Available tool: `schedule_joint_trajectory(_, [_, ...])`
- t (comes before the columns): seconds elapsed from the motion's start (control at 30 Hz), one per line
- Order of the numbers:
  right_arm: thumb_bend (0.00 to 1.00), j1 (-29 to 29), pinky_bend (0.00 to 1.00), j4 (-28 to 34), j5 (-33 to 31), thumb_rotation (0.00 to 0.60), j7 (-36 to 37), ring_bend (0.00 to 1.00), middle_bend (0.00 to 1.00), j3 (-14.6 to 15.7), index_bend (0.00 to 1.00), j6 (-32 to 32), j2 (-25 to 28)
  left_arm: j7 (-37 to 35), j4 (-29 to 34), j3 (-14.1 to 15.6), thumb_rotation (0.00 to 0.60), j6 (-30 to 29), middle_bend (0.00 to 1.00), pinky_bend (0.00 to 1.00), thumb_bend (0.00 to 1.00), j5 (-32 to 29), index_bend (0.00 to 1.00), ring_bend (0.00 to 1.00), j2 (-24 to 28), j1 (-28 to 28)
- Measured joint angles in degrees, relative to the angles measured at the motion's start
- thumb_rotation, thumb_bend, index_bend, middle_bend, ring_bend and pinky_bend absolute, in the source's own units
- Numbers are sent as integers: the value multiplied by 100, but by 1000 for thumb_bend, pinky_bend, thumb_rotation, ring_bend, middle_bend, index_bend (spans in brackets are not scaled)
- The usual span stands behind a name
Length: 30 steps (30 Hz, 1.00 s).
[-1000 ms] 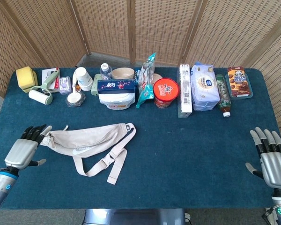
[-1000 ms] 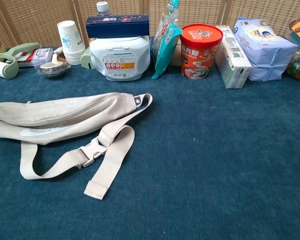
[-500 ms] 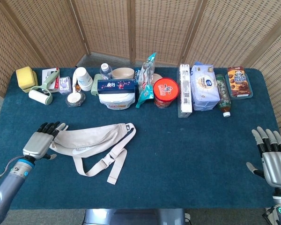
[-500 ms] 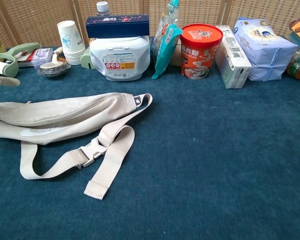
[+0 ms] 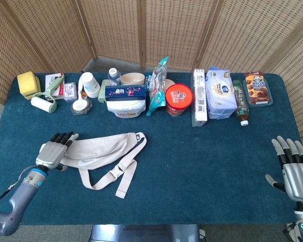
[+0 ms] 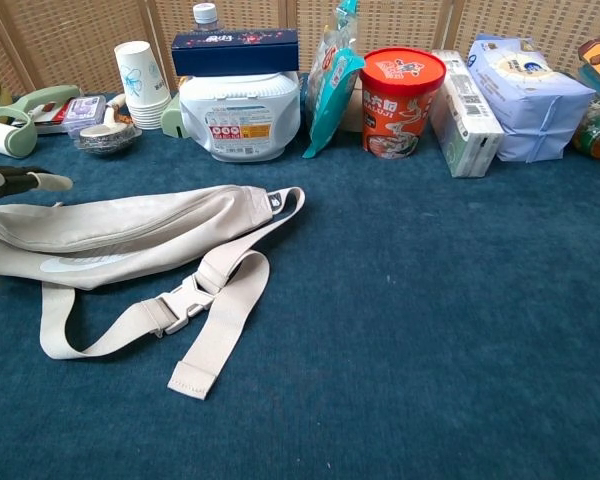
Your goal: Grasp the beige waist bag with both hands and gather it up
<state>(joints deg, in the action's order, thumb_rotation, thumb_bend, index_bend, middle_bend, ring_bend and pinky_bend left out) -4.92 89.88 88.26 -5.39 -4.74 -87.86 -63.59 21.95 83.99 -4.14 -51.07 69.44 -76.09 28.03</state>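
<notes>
Left robot hand [image 5: 53,149] sat over the beige waist bag [image 5: 98,147]'s left end, grip unclear. Right robot hand [image 5: 294,169] was spread, empty. "Hello Panda" box [image 5: 257,88] far right.

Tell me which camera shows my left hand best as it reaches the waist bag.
The head view: the whole left hand and forearm show there, over the left end of the beige waist bag, fingers spread. The chest view catches only its fingertips at the left edge, above the bag.
</notes>
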Motion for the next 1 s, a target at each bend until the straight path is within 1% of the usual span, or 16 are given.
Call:
schedule_joint_trajectory(0.03, [0, 1, 0, -1, 3, 600, 16, 0, 0, 0, 0, -5, 5, 76, -18, -5, 600, 0, 0, 256, 0, -68, 17, 8, -47, 22])
schedule_joint_trajectory(0.07, [0, 2, 0, -1, 5, 600, 27, 0, 0, -1, 0, -7, 8, 147, -32, -11, 600, -11, 22, 331, 0, -122, 64, 48, -89, 39])
schedule_joint_trajectory(0.1, [0, 2, 0, 2, 6, 600, 47, 0, 0, -2, 0, -8, 12, 240, -47, -18, 600, -47, 79, 402, 0, -172, 141, 127, -136, 53])
schedule_joint_trajectory(0.13, [0, 2, 0, 3, 6, 600, 65, 0, 0, -3, 0, -8, 15, 315, -53, -23, 600, -86, 132, 442, 0, -208, 202, 193, -168, 59])
schedule_joint_trajectory(0.17, [0, 2, 0, 4, 6, 600, 89, 0, 0, -3, 0, -7, 20, 401, -56, -27, 600, -139, 230, 493, 4, -242, 292, 291, -201, 62])
schedule_joint_trajectory(0.2, [0, 2, 0, 4, 8, 600, 113, 0, 0, -3, 0, -6, 25, 535, -55, -32, 600, -222, 318, 528, 12, -280, 371, 365, -249, 65])
schedule_joint_trajectory(0.3, [0, 4, 0, -2, 17, 600, 168, 0, 0, 3, 0, -6, 40, 868, -23, -54, 600, -477, 490, 578, 40, -422, 534, 495, -372, 61])
schedule_joint_trajectory(0.4, [0, 6, 0, -9, 18, 600, 179, 0, 0, 4, 0, -8, 47, 979, 21, -77, 600, -756, 584, 595, 70, -462, 626, 577, -464, 36])
schedule_joint_trajectory(0.5, [0, -2, 0, -4, 22, 600, 164, 0, 0, 12, 0, 15, 44, 953, 53, -89, 600, -969, 638, 605, 98, -391, 682, 627, -496, 2])
schedule_joint_trajectory(0.67, [0, -13, 0, 21, 66, 600, 81, 0, 0, 45, 0, 37, 19, 711, 178, -79, 600, -1148, 642, 605, 98, -120, 686, 632, -401, -44])
schedule_joint_trajectory(0.83, [0, -61, 0, 38, 247, 600, -130, 0, 0, 167, 0, 148, -48, 410, 569, -81, 600, -1293, 642, 605, 97, 203, 683, 629, -121, -63])
schedule_joint_trajectory(0.97, [0, -145, 0, 73, 403, 600, -259, 0, 0, 283, 0, 344, -101, 363, 961, -126, 600, -1385, 642, 605, 93, 363, 680, 626, 79, -35])
schedule_joint_trajectory(1.0, [0, -181, 0, 106, 446, 600, -288, 0, 0, 306, 0, 409, -102, 374, 1150, -157, 600, -1401, 641, 605, 89, 392, 679, 626, 147, -9])
